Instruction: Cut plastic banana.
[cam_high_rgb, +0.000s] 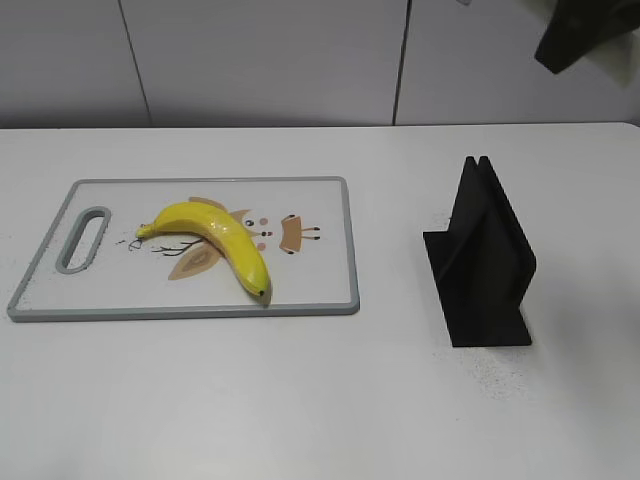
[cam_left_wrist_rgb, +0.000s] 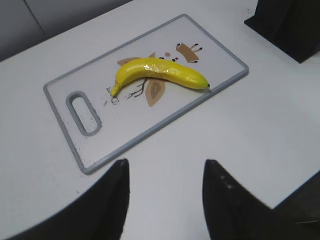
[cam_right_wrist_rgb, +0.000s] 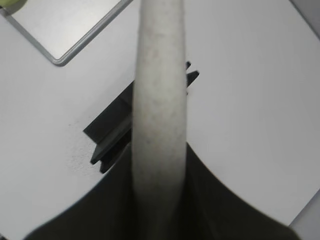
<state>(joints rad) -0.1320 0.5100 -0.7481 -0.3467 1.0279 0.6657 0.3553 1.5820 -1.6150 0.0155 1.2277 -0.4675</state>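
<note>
A yellow plastic banana (cam_high_rgb: 222, 239) lies curved on a grey-rimmed cutting board (cam_high_rgb: 330, 300); it also shows in the left wrist view (cam_left_wrist_rgb: 160, 72). My left gripper (cam_left_wrist_rgb: 165, 170) is open and empty, above the bare table just in front of the board (cam_left_wrist_rgb: 65, 145). My right gripper (cam_right_wrist_rgb: 160, 165) is shut on a whitish knife (cam_right_wrist_rgb: 160, 85), which runs straight out from the jaws, high above the black knife stand (cam_right_wrist_rgb: 112, 132). In the exterior view only a dark part of the right arm (cam_high_rgb: 588, 35) shows at the top right corner.
The black slotted knife stand (cam_high_rgb: 485, 260) stands on the white table to the right of the board. A corner of the board (cam_right_wrist_rgb: 60, 47) shows in the right wrist view. A grey wall runs behind the table.
</note>
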